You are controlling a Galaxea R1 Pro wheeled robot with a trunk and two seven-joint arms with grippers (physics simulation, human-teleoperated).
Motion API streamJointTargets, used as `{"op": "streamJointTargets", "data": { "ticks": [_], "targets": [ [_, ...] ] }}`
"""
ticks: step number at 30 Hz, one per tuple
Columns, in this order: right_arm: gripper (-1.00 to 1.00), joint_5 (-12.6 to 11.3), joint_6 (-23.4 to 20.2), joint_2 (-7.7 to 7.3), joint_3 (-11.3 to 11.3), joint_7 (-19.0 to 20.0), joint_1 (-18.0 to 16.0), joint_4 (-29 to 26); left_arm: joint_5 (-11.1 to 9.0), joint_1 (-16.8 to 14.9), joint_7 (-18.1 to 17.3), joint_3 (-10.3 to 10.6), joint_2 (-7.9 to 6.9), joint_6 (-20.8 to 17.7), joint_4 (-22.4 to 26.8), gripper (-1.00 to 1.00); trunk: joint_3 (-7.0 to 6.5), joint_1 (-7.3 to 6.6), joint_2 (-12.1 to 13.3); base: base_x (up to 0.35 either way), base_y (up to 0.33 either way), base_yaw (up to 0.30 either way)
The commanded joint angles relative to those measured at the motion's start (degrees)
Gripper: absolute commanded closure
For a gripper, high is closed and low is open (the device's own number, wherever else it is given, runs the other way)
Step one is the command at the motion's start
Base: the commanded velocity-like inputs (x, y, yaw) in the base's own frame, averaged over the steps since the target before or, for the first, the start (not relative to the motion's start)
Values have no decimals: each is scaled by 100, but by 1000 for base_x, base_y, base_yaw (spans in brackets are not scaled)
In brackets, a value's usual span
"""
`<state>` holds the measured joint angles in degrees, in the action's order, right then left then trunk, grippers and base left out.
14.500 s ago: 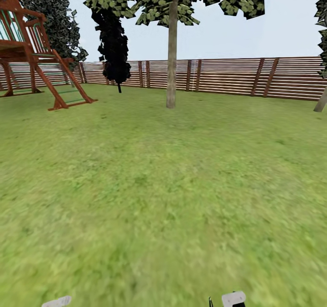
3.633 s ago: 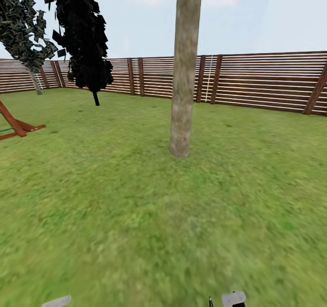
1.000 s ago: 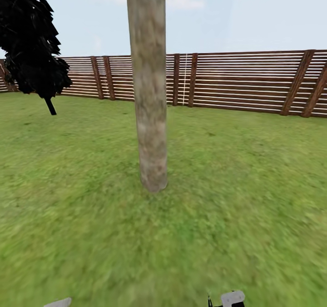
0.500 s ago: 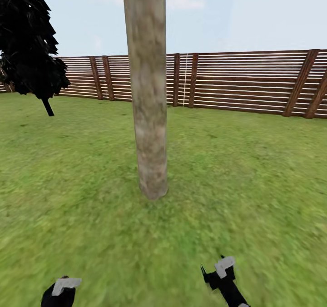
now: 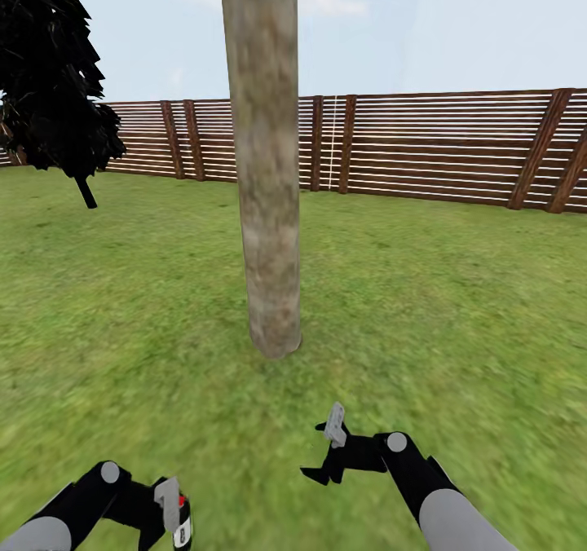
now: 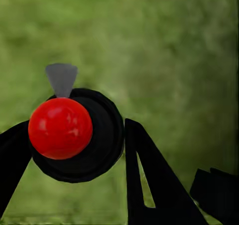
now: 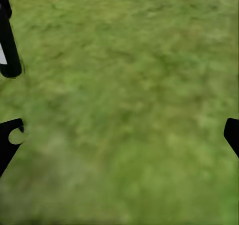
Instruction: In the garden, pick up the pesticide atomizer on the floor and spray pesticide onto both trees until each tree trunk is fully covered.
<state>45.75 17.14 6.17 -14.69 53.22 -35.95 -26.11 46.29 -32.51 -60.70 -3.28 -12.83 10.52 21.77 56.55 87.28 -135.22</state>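
A thick, pale grey-brown tree trunk (image 5: 267,168) rises from the lawn just ahead of me, its crown out of view. Low at the left, my left gripper (image 5: 171,512) is shut on the pesticide atomizer (image 5: 183,525), of which a bit of red and white shows there. In the left wrist view the atomizer (image 6: 62,129) has a red round cap on a black body with a small grey nozzle, and black fingers (image 6: 142,175) stand on either side of it. My right gripper (image 5: 323,451) hangs open and empty over the grass, short of the trunk's base.
Green grass (image 5: 456,315) spreads all around the trunk. A brown slatted fence (image 5: 440,147) closes the far side. A near-black narrow tree (image 5: 49,86) stands at the far left on a thin stem.
Both arms have lifted up into the head view, the left one carrying the atomizer. Over the earlier frames the view closed in on the trunk.
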Motion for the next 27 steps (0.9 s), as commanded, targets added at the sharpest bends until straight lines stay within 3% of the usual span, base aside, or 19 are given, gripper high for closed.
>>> {"op": "streamJointTargets", "data": {
  "ticks": [1, 4, 6, 7, 9, 12, 16, 19, 20, 22, 27],
  "targets": [
    [-100, -2, 0, 1, 1, 2, 0, 0, 68, 0, -108, -5, 3, -113, 48, 100, 0, 0, 0, 0, 0, 0],
    [-100, 2, 0, 9, 63, 18, 0, 8, 235, -1, -741, -2, 53, -340, 455, 100, 0, 0, 0, 0, 0, 0],
    [-100, -4, -3, 14, 510, 17, 0, 19, 276, -1, -995, -3, 71, -366, 635, 100, 0, 0, 0, 0, 0, 0],
    [100, -13, -6, 15, 810, 15, 0, 23, 279, -1, -1113, -4, 75, -368, 739, 100, 0, 0, 0, 0, 0, 0],
    [100, -20, -8, 15, 1079, 14, 0, 22, 287, 2, -1258, -9, 88, -376, 850, 100, 0, 0, 0, 0, 0, 0],
    [100, -22, -9, 30, 1171, 20, 0, 15, 333, 0, -1301, -3, 180, -413, 892, 100, 0, 0, 0, 0, 0, 0],
    [100, -23, -9, 282, 1188, 22, 0, -5, 948, -1, -1257, 1, 546, -644, 907, 100, 0, 0, 0, 0, 0, 0],
    [100, -23, -9, 383, 1188, 22, 0, -12, 1186, -20, -1252, -3, 831, -716, 1092, 100, 0, 0, 0, 0, 0, 0],
    [100, -23, -9, 383, 1188, 29, 0, -12, 1202, -29, -1251, -5, 884, -852, 1190, 100, 0, 0, 0, 0, 0, 0],
    [100, -28, -9, 383, 1188, 400, 0, -25, 1212, -35, -1251, -6, 1087, -1055, 1489, 100, 0, 0, 0, 0, 0, 0],
    [100, -36, -9, 383, 1188, 425, 0, -34, 1215, -36, -1245, -6, 1277, -1061, 1601, 100, 0, 0, 0, 0, 0, 0]
  ]
}}
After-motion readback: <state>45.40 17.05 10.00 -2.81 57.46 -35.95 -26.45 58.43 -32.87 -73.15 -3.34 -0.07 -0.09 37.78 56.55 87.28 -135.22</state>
